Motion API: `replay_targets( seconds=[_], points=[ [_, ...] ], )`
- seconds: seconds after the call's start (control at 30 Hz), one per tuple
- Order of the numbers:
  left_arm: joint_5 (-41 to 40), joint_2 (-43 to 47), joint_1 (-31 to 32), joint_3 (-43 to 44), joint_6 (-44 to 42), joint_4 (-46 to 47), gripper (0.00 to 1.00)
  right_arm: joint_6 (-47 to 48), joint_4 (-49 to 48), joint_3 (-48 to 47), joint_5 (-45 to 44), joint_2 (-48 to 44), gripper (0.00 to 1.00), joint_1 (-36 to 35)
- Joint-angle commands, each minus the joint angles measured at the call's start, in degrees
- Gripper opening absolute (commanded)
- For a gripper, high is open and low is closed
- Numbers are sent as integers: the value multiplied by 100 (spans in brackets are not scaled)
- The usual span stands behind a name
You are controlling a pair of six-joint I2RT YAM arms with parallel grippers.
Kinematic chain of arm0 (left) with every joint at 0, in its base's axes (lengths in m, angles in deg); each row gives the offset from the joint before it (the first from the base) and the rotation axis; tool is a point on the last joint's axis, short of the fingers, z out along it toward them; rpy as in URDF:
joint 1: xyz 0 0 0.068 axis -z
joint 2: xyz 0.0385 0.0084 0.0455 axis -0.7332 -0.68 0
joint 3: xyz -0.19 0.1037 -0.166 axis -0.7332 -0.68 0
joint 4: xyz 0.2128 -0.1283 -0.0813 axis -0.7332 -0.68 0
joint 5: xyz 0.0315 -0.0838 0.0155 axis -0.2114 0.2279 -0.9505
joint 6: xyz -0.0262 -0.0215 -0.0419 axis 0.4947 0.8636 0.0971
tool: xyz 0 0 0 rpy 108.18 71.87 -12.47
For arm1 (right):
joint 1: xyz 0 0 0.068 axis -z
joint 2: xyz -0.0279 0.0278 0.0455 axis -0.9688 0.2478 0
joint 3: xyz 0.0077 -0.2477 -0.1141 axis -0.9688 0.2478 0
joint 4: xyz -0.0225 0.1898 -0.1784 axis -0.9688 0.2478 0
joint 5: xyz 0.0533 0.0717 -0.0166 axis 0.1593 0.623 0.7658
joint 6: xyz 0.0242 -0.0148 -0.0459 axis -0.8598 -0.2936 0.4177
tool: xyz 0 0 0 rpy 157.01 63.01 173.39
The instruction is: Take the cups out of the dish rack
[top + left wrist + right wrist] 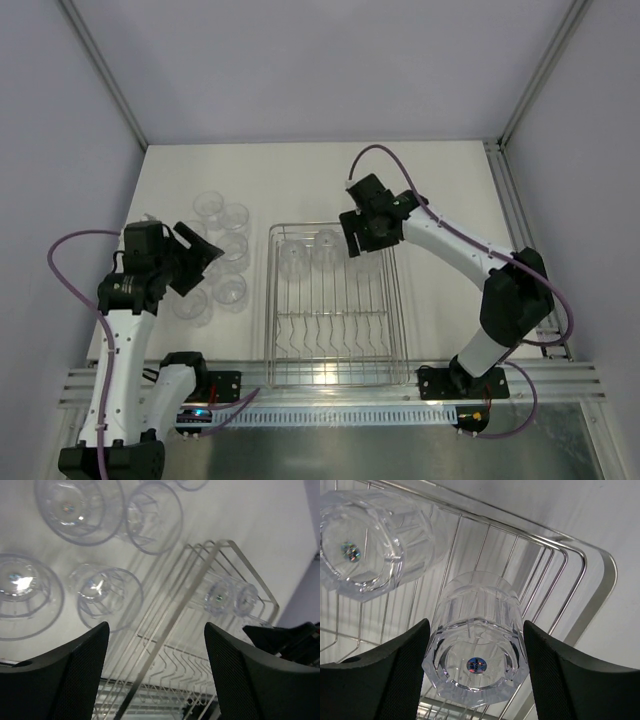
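Right jaws are down at the far right corner of the rack (pixel 268 310), closed on a cup (pixel 477 650). In the wrist view both pads (pixel 395 680) press its sides, and its base faces the camera. From above, that cup is only partly hidden under the arm, and I cannot tell whether it has left the bars.

Along the rack's far edge sit the other rack cups (pixel 293 258), two of them side by side. The right wrist view cuts one off at its left edge.

The rack sits mid-surface, close to the near edge of the surface (pixel 450 200).

Left jaws are wide apart with nothing between them, over the loose cups (pixel 232 250) clustered just left of the rack. Those are clear and bunched, and the left arm covers some, so they are hard to count. The left wrist view shows four, with a fifth clipped at the top.
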State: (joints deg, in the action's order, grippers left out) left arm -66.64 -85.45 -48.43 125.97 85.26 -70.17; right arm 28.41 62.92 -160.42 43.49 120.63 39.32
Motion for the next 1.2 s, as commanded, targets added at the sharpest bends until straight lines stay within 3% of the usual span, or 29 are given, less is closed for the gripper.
replay_targets(
  seconds=[0.0,0.17,0.2,0.27,0.4,0.57,0.67,0.83,1.03,1.17],
  points=[
    [1633,34,-30,138,-10,570,77,-297,575,-544,414,-634,4,30],
    [3251,69,57,-512,482,1975,86,-587,849,-677,1617,-1424,4,170],
    [3845,43,66,-652,665,2674,87,-726,796,-624,1854,-1564,4,223],
    [4193,-1,240,-863,1026,3223,100,-938,341,-336,2808,-2037,4,346],
    [4378,-151,619,-838,1211,3690,100,-1877,-1004,491,3929,-2681,4,636],
    [4528,-142,1268,-1066,2204,5929,100,-3248,-3112,1572,4826,-2831,4,681],
    [4414,-335,1708,-1067,2565,6598,100,-3880,-4185,1968,4906,-2840,4,689],
    [4343,-713,2368,-1066,2496,6812,100,-4498,-5285,2233,4766,-2709,4,698],
    [3940,-564,2413,-760,1487,5259,100,-4841,-5576,2242,4608,-2603,4,724],
    [3728,-485,2413,-706,1397,5001,100,-4911,-5638,2215,4652,-2542,4,724]
  ],
)
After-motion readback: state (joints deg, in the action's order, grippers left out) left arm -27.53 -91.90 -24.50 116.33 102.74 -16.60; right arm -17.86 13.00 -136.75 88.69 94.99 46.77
